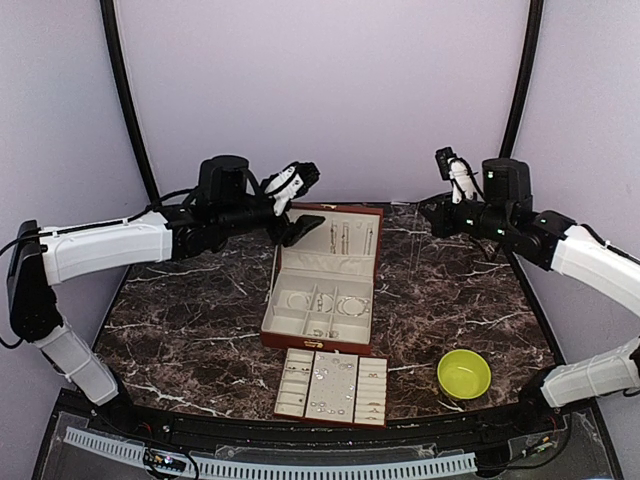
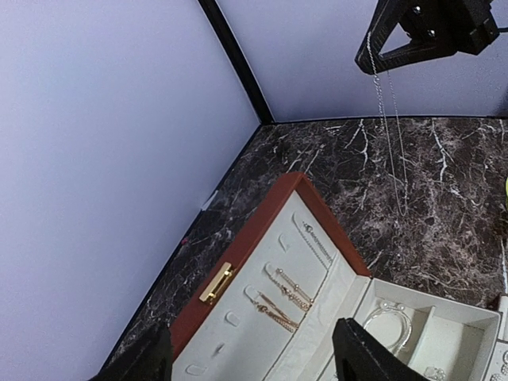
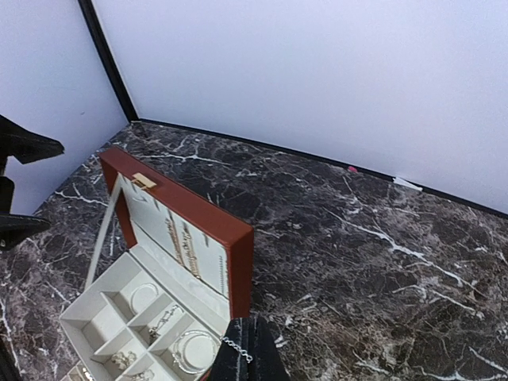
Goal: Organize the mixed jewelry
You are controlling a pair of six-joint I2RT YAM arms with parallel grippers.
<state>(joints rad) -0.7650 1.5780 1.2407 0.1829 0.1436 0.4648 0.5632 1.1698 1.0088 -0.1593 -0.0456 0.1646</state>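
Mixed jewelry [image 1: 322,376] lies as tiny silvery pieces in the cream-lined compartment tray [image 1: 330,421]. The tray sits just in front of the open reddish-brown box with cream lining [image 1: 310,344], on the side nearest the arm bases. A round yellow-green bowl [image 1: 446,364] stands to the right of the box's front corner, well apart from it, on the dark marble-patterned table [image 1: 200,320].

Inside the box, the base compartments hold silvery loops and small pieces [image 1: 350,305]. The raised lid [image 2: 262,214] stands at the far side of the box, with gold-coloured chains [image 2: 286,295] lying against its lining.

The left gripper [image 1: 313,198] hangs above the box's far left corner, next to the lid. Its jaws are spread wide with nothing between them.

Beyond the box and to its right, the right gripper [image 2: 379,49] is raised over the table. It is pinched tight on a thin silvery chain [image 2: 383,111], which dangles from its tip in two fine strands. Whether the lower end of the chain touches the table cannot be told.
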